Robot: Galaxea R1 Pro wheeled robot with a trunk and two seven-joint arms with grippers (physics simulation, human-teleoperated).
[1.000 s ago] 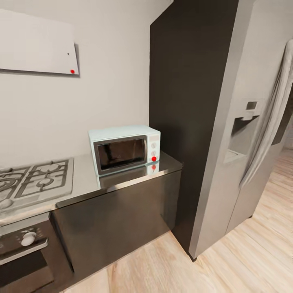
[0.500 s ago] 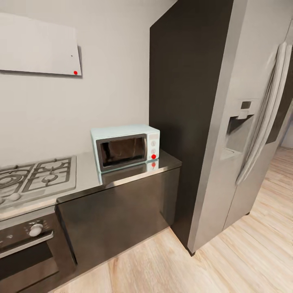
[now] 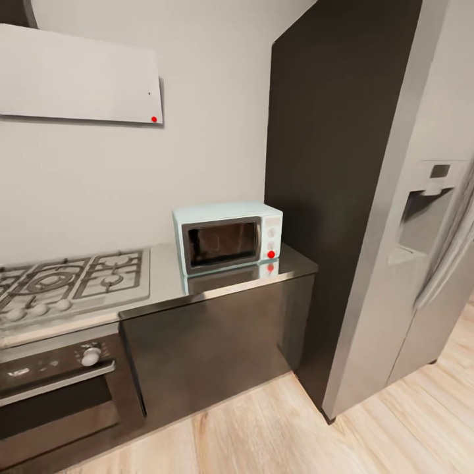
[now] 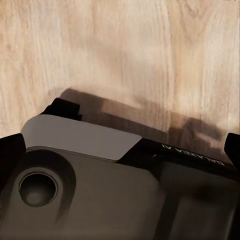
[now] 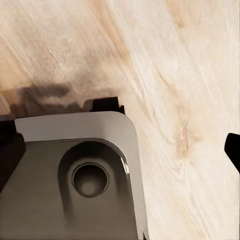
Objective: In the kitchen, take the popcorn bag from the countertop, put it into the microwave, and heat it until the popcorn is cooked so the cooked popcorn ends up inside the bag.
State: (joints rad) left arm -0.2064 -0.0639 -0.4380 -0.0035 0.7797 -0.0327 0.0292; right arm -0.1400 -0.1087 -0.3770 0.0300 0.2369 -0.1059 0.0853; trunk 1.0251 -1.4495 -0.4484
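Head view: microwave (image 3: 227,237) sits shut on countertop (image 3: 217,283) beside fridge (image 3: 395,217).

Both arms hang low, wrists aimed down. At the left wrist, dark fingertips (image 4: 11,150) show at the frame's two edges — set wide apart, nothing between. At the right wrist, two dark fingertips show — the jaws are spread wide.

The microwave (image 3: 228,236) sits on the countertop (image 3: 289,266), right of the hob (image 3: 72,283).
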